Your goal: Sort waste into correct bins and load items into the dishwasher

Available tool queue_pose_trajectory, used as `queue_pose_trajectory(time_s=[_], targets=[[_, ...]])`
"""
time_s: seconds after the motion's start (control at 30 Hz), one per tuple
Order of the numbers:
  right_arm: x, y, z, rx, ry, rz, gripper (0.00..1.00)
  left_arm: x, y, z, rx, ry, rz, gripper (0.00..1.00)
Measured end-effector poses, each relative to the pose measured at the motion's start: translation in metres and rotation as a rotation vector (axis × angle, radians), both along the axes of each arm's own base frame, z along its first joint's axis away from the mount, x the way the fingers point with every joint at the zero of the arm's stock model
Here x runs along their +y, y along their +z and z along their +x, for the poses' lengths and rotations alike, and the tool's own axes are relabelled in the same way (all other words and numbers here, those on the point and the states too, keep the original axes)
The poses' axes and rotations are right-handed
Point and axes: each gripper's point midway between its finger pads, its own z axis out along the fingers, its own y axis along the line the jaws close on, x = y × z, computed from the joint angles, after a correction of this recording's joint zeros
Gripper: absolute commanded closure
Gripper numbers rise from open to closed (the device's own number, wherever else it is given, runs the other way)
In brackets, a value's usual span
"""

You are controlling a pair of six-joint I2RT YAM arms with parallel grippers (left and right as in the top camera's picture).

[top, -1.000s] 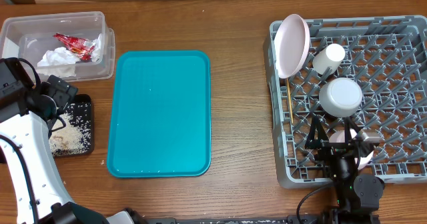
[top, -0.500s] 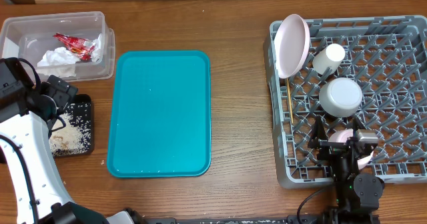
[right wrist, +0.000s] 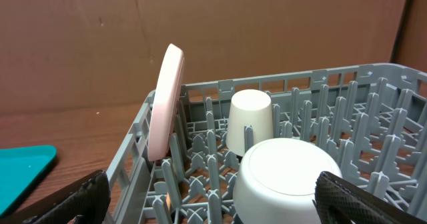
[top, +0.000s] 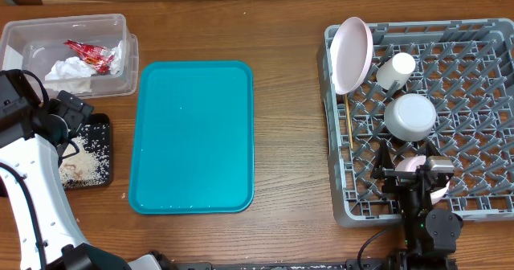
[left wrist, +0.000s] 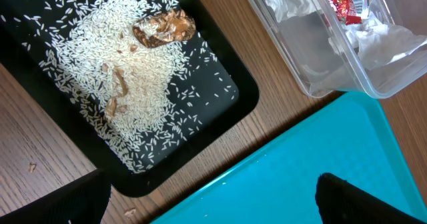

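The left pincer (left wrist: 210,203) and right pincer (right wrist: 213,204) are both spread wide and empty. The round pale pink plate (top: 352,55), small white cup (top: 396,71) and pale grey-blue bowl (top: 410,116) stand inside the large square grey plastic dish rack (top: 450,26).

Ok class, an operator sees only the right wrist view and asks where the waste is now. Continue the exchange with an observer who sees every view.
Observer: The napkin and the red wrapper lie in the clear tub, at the table's far left corner.
Operator: And the food scraps?
Observer: The rice sits on the black tray, beside the teal tray.
Operator: Anything in the rack I can't see?
Observer: A small pink saucer, just on the near side of the bowl.
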Motion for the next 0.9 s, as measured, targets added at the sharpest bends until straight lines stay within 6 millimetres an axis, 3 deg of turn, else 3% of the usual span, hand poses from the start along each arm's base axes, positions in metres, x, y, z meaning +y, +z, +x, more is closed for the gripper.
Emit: queue_pose_trajectory(time_s=[0.77, 0.9], targets=[[0.000, 0.000, 0.000, -0.001, 0.000, -0.003, 0.00, 0.000, 0.000, 0.000, 0.000, 0.000, 0.000, 0.00], [0.000, 0.000, 0.000, 0.000, 0.000, -0.003, 0.00, -0.010, -0.009, -0.017, 0.076, -0.002, -0.046, 0.00]])
